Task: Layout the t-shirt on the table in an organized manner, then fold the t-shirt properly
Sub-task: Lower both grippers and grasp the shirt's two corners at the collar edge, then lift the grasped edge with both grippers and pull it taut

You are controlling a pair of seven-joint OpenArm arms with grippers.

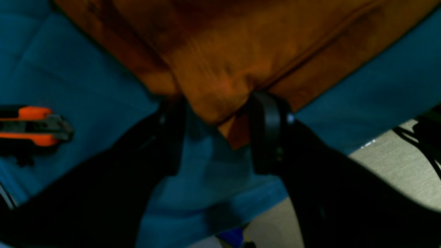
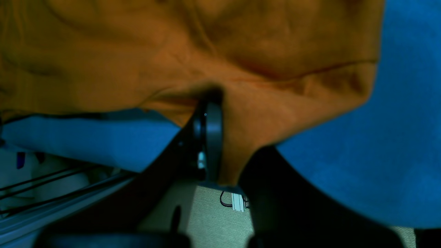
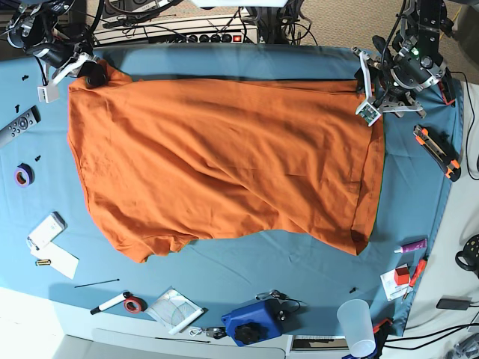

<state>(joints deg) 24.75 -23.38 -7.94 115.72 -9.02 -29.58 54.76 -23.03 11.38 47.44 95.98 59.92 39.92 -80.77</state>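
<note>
Left wrist view first: shows the left hand [image 1: 218, 103] with its two sides apart, straddling a corner of the t-shirt [image 1: 241, 44] right at the desk [image 1: 86, 79] edge. Not pinched on the cloth as far as visible, just bracketing it, probably lining up to grab that corner so the fabric can be pulled taut. Also shows an orange box cutter [image 1: 32, 125] lying off to one side of the t-shirt, well apart. Right wrist view: shows the right hand [image 2: 210, 103] clamped together on a bunched bit of the t-shirt's edge, cloth draping over it, likely anchoring that end. Base view: has the t-shirt spread wide across the middle of the desk, mostly flat, a bit wrinkled, with its near edge uneven, each hand at a far corner of it. Looks like layout isn't quite finished and folding isn't started. For containers, only a clear plastic cup [image 3: 355, 325] past the t-shirt's near edge, well apart; can't tell if anything's inside.
</note>
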